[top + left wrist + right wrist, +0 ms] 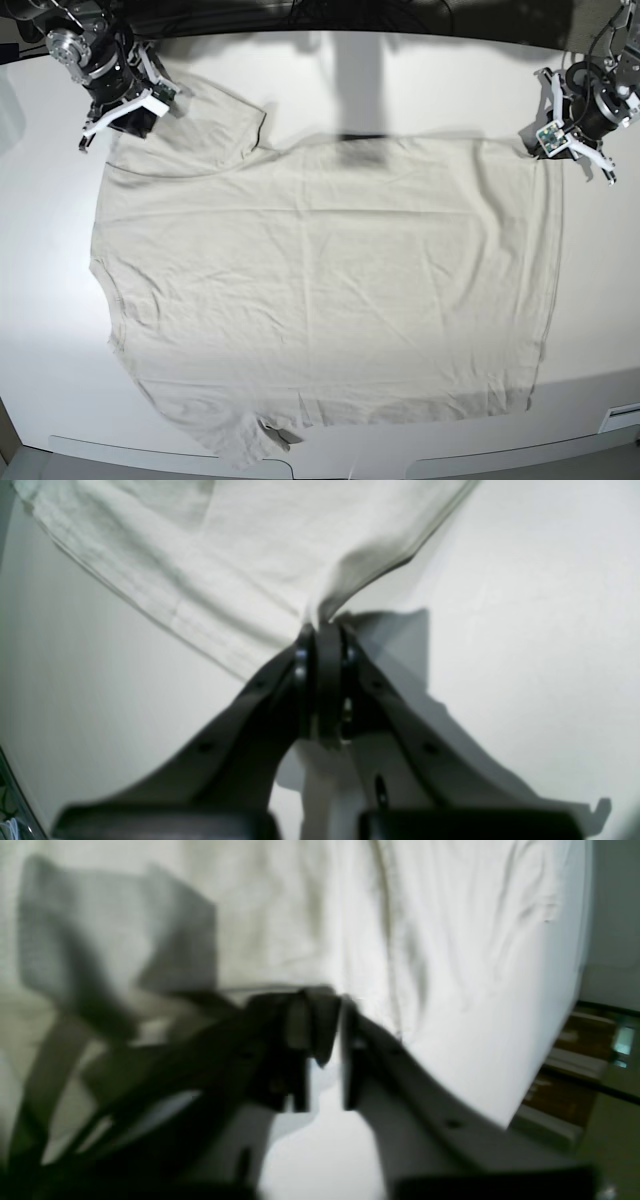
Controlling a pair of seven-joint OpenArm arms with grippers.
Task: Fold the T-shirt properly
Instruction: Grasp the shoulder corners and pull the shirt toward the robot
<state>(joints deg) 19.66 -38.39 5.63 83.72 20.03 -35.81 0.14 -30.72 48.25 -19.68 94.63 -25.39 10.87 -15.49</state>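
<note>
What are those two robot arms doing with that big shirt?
They are getting ready to fold the T-shirt, which lies spread flat on the white table. The left gripper has its jaws pinched shut on one corner of the cloth. The right gripper sits at the far corner by a sleeve with its jaws nearly together, but the blurry picture does not show whether it has hold of cloth. Nothing is folded yet.

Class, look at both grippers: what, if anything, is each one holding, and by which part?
The left gripper pinches the T-shirt at a corner of its hem. The right gripper is nearly closed at a sleeve, but the blur hides any grip.
</note>
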